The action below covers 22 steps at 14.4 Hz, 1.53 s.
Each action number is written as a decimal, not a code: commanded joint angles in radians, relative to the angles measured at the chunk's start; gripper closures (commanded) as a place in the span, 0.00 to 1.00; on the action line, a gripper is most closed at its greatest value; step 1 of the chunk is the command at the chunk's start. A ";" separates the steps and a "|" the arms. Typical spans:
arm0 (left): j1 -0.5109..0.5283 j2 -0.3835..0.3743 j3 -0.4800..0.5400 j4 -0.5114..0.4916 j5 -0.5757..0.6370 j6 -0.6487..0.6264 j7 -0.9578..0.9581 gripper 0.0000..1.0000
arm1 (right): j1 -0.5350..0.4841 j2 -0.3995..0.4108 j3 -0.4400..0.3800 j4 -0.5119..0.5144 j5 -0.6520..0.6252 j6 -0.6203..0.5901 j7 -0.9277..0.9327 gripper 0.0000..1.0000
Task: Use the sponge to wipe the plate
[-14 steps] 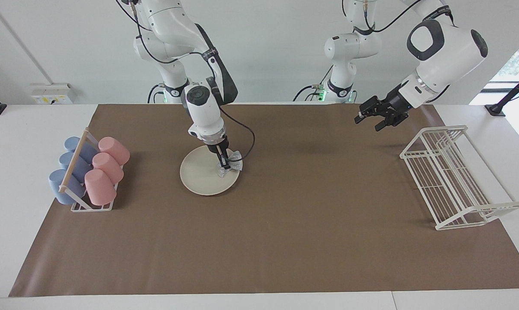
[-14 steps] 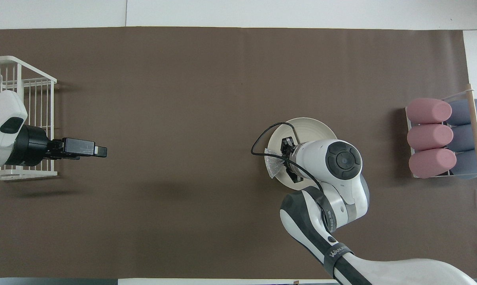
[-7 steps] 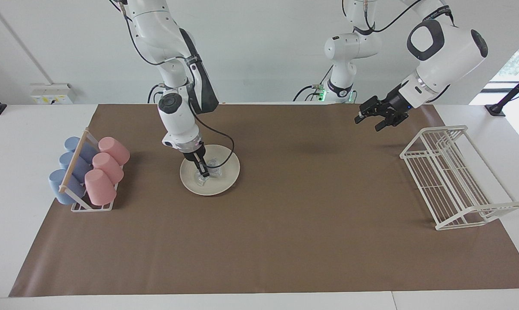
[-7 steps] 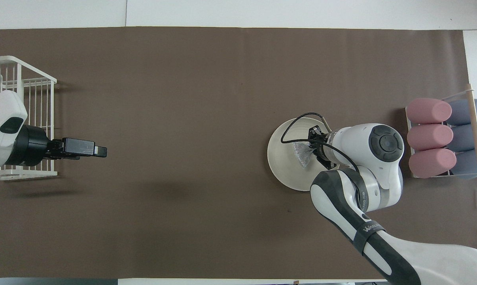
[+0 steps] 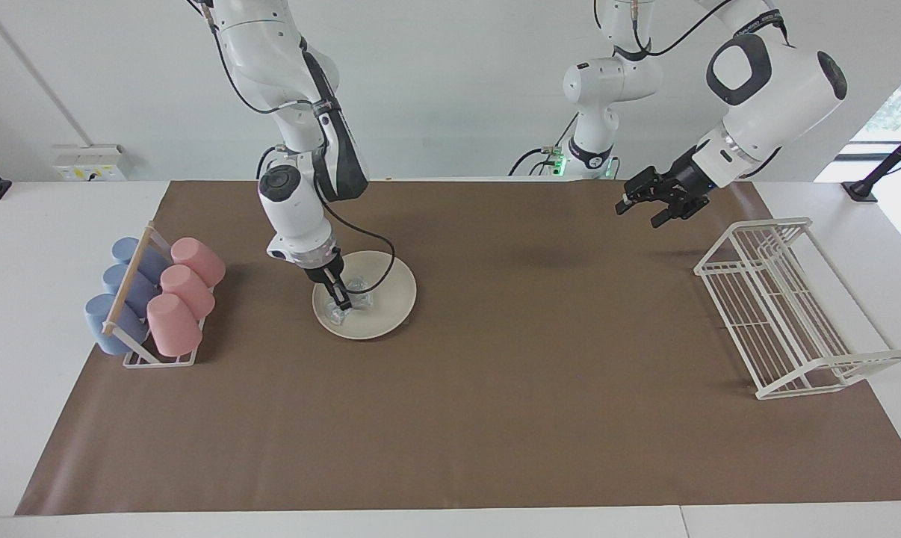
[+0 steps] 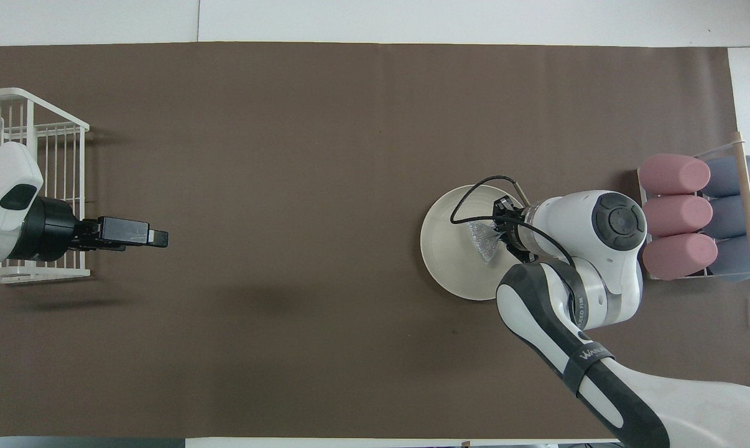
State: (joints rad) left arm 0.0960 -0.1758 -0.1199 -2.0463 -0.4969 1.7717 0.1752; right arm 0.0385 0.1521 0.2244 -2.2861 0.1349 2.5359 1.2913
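R gripper point(image 5: 341, 302), pinching sponge point(image 5: 348, 301), slid toward cup-rack end of plate point(image 5: 379, 317); sponge's long axis prob. crosswise.

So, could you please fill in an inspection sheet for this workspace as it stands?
Surface: brown mat on a white table.
Job's things: plate on the mat; sponge pressed on the plate.
Clutter: cup rack with pink and blue cups, at the right arm's end; empty wire rack at the left arm's end.
Grippers: right gripper shut on the sponge; left gripper open, waiting above the mat.
Cables: black cable looping over the plate.
Surroundings: white wall; wall socket.
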 commanded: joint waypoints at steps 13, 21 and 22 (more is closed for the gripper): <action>-0.001 -0.011 0.000 0.005 0.020 -0.005 -0.019 0.00 | 0.187 -0.008 0.012 0.175 0.008 -0.191 0.440 1.00; -0.005 -0.019 -0.003 0.012 0.020 -0.017 -0.028 0.00 | 0.332 -0.026 0.007 0.494 -0.014 -0.544 0.699 1.00; -0.008 -0.024 -0.004 0.008 0.017 -0.006 -0.034 0.00 | 0.351 -0.028 0.007 0.532 -0.027 -0.577 0.741 1.00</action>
State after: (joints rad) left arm 0.0957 -0.1772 -0.1229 -2.0311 -0.4969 1.7703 0.1703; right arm 0.3559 0.1195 0.2321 -1.8318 0.1321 2.0272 1.9545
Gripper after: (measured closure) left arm 0.000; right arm 0.899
